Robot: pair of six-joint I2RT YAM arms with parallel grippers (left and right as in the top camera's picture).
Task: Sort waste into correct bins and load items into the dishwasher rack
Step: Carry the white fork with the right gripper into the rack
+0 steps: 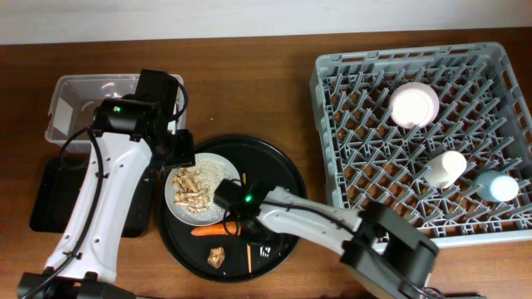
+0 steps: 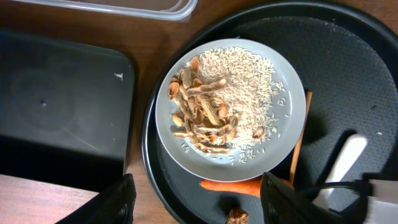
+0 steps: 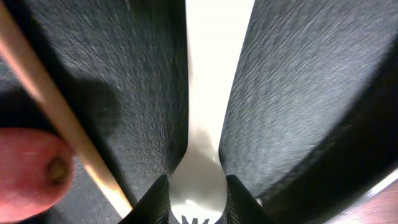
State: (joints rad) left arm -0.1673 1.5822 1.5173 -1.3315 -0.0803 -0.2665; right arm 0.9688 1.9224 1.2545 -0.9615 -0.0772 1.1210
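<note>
Fork (image 3: 211, 93): white plastic, lay flat on the round black tray (image 3: 298, 93), its head at the near end and its handle running straight away from the right claw (image 3: 196, 200). Long axis therefore in line with the wrist and square to the direction in which the fingers (image 3: 155, 200) close. The two fingers stood one on each side of the fork's head, narrowly apart with the head filling the gap. The right wrist view showed them already pressing on it, so grip recorded as closed. Chopstick (image 3: 62, 124) lay just beside the fork on one side, slanted across the tray and not parallel to the handle. The blunt end of the carrot (image 3: 28, 168) sat beyond the chopstick, against it or very near. Neither was between the fingers. Left claw (image 2: 198, 186) hung over the plate (image 2: 297, 118) of rice and scraps with its fingers (image 2: 115, 202) wide apart and nothing between them. The fork's handle showed at the far right of that view, well clear of it. Judgement: the right arm was the nearer and the only one placed to take the fork. The squeeze fell across the narrow width of the head, so a flat thin piece like this might twist or slip when raised. The rack (image 1: 322, 124) lay to the right arm's side of the tray, so the carry would not cross the left arm.
</note>
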